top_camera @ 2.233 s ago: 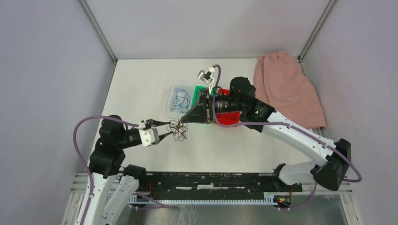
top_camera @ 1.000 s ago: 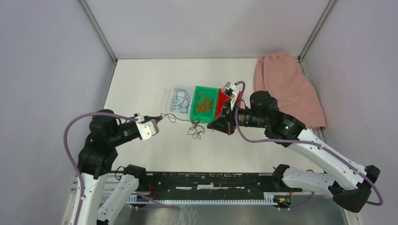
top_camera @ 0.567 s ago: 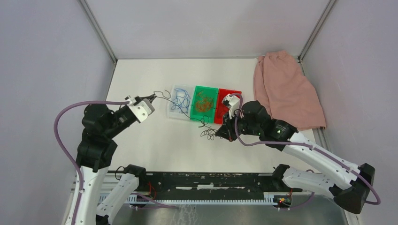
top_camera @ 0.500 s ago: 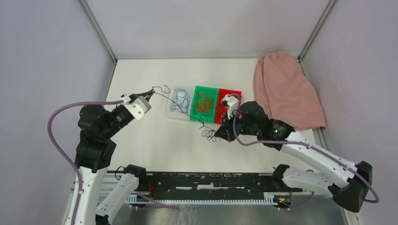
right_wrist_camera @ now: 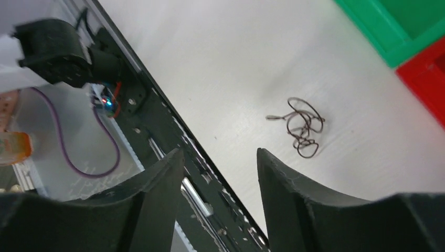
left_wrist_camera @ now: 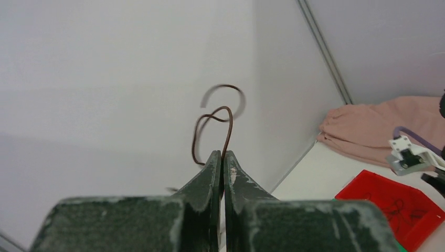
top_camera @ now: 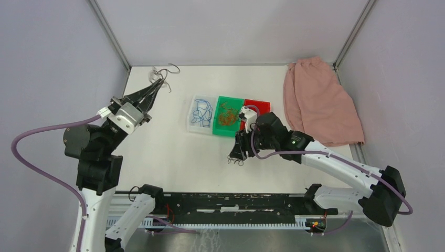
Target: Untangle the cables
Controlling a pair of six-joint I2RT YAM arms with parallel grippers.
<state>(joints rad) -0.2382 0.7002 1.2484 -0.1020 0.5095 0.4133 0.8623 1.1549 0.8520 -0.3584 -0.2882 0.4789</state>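
Note:
My left gripper (top_camera: 156, 85) is raised over the far left of the table, shut on one dark brown cable (top_camera: 166, 70) that curls up from its tips. The left wrist view shows that cable (left_wrist_camera: 212, 126) pinched between the closed jaws of the left gripper (left_wrist_camera: 221, 154). A small tangle of dark cables (top_camera: 236, 160) lies loose on the table. My right gripper (top_camera: 237, 149) hovers just above it, open and empty. In the right wrist view the tangle (right_wrist_camera: 302, 126) lies beyond the spread jaws of the right gripper (right_wrist_camera: 218, 155).
Three bins stand in a row mid-table: a clear bin (top_camera: 194, 124) with blue cables, a green bin (top_camera: 219, 100) with orange-red cables, and a red bin (top_camera: 262, 105). A pink cloth (top_camera: 320, 100) lies at the far right. A black rail (top_camera: 236, 202) runs along the near edge.
My left gripper rose and swung to the far left, drawing one dark cable out of the tangle. My right gripper opened and the remaining tangle now lies on the table.

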